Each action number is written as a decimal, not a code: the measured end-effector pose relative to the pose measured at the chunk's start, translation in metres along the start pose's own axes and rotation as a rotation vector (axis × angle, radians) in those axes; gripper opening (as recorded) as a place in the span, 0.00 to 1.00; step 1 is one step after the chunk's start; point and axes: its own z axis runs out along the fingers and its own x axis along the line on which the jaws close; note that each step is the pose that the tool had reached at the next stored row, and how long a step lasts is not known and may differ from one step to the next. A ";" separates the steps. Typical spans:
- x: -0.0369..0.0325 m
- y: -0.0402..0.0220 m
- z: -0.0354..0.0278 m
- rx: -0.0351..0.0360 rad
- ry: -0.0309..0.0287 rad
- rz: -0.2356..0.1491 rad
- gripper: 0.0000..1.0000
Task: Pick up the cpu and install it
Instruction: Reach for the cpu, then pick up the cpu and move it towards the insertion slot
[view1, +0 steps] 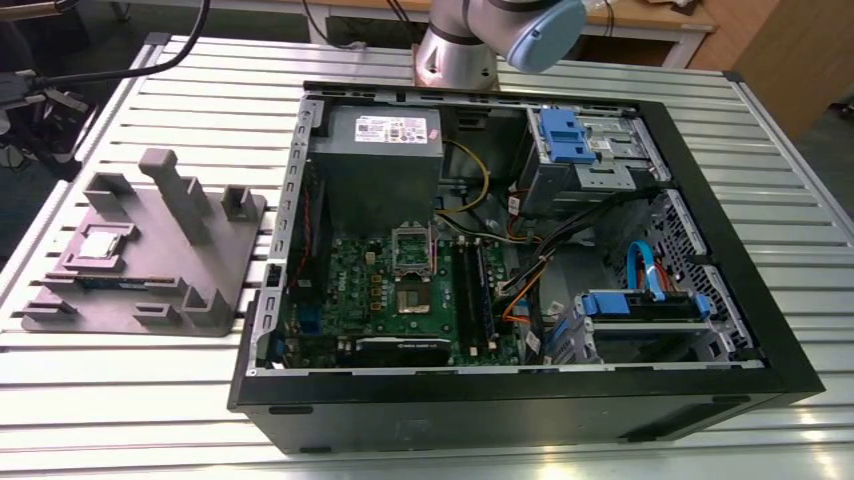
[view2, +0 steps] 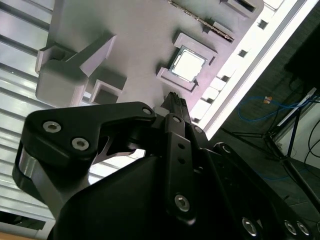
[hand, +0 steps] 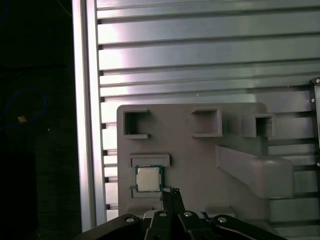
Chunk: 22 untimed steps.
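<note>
Cpu (hand: 148, 178) sat in grey holder (hand: 200, 150) recess near table (hand: 200, 50) edge; tool (hand: 172, 192) hovered just beside it, clenched, empty.

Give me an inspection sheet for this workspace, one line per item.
Surface: slatted metal table carrying a grey tray and an open computer case.
Job's things: cpu lying flat in a tray recess; motherboard inside the case.
Clutter: thin stick in a tray slot.
Grippers: gripper over the tray, close beside the cpu, not holding it.
Cables: blue cable and yellow cable inside the case.
Surroundings: wooden desk behind the table; floor cable.
</note>
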 end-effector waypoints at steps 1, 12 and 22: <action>0.0000 0.0000 0.0006 0.0000 0.0003 0.000 0.10; 0.0017 -0.0008 0.0058 0.0016 0.0005 -0.001 0.10; 0.0073 -0.0056 0.0170 0.0016 0.0005 -0.002 0.10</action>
